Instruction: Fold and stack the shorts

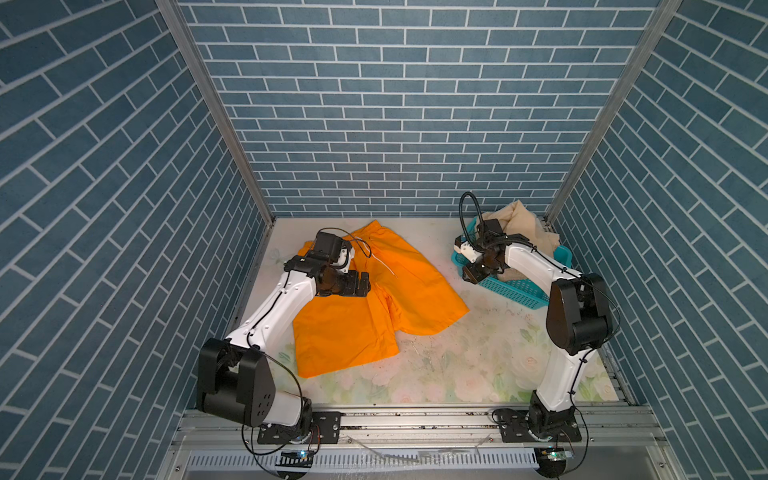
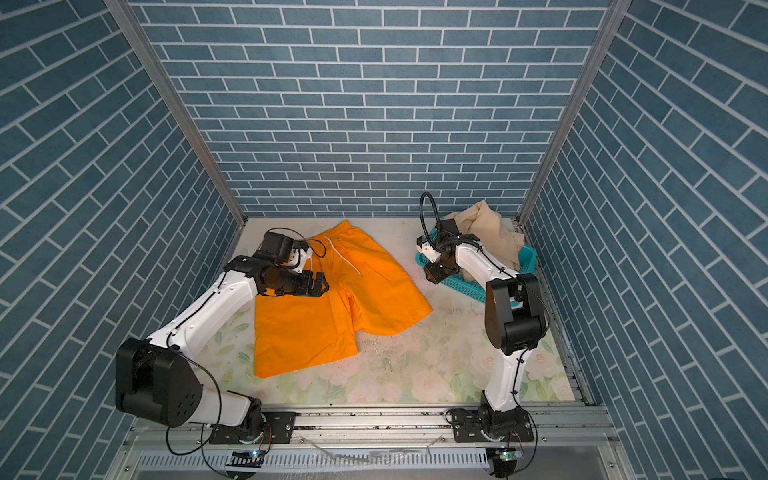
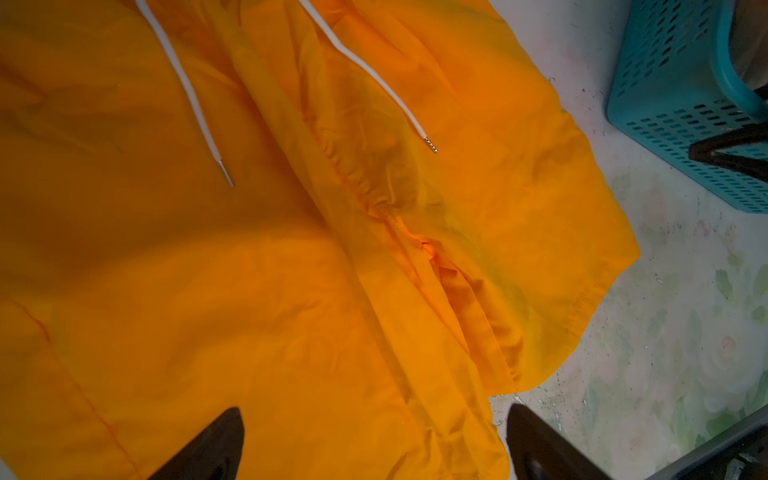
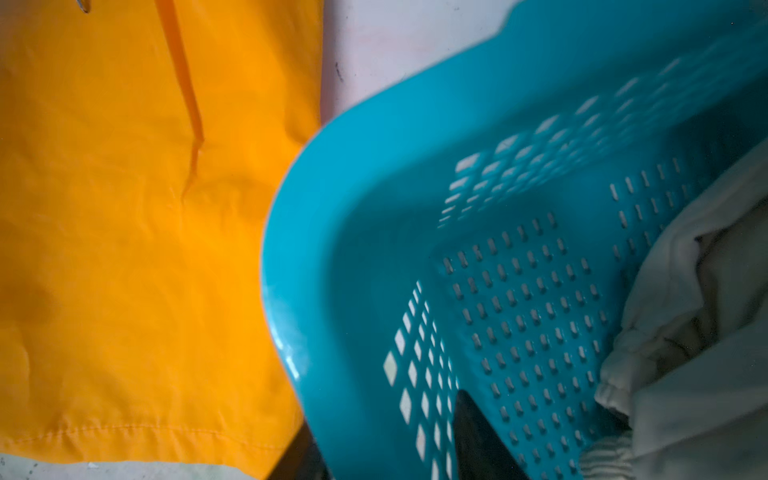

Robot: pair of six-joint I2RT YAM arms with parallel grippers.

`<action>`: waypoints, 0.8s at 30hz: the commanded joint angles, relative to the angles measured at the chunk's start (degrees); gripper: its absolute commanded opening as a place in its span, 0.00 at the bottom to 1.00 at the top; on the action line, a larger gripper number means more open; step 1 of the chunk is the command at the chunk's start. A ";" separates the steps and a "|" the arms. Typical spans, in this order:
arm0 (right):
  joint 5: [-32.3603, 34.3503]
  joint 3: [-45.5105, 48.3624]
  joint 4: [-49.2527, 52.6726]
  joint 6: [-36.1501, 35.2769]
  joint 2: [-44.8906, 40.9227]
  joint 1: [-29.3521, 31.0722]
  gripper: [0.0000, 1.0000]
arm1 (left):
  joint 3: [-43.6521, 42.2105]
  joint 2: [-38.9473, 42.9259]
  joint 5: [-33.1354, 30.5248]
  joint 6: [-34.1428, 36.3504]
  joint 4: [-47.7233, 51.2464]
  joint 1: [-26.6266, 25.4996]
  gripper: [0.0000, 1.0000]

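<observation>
We see the left pincer (image 3: 374, 409) spread apart over orange shorts (image 3: 208, 270); the right pincer (image 4: 382, 432) straddles the basket (image 4: 374, 166) wall, grip unclear.

A tabletop (image 1: 478, 365) (image 2: 415, 374) covered in a pale floral print is carrying two things in both top views. The orange shorts (image 1: 415, 291) (image 2: 386, 282) are lying spread flat on its left half, with the waistband pointing toward the back wall, both legs fanning toward the front and a white drawstring (image 1: 384, 266) trailing across the cloth. The teal perforated basket (image 1: 511, 293) (image 2: 461, 286) is sitting near the back right corner, just beside the shorts, with a strip of bare surface showing between them. Dark specks are dotting the print in front of the basket.
</observation>
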State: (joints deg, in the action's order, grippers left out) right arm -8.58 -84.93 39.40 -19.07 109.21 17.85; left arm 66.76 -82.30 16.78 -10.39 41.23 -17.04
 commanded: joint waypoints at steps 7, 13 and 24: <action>8.26 -12.80 0.53 1.98 9.53 -0.12 0.11 | -11.32 4.70 2.35 -5.14 -4.84 -9.01 1.00; 13.12 -24.24 1.04 2.13 18.83 -1.57 0.05 | -17.06 7.06 2.22 -9.29 -9.50 -14.42 1.00; 19.48 -44.93 2.62 10.02 32.13 -6.68 0.13 | -19.48 2.23 2.37 -13.55 -16.37 -22.06 1.00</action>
State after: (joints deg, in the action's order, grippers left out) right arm 8.23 -127.09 38.96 -14.39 138.41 11.90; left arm 47.92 -78.08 19.20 -22.35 27.42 -37.19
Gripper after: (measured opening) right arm 0.162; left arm 0.996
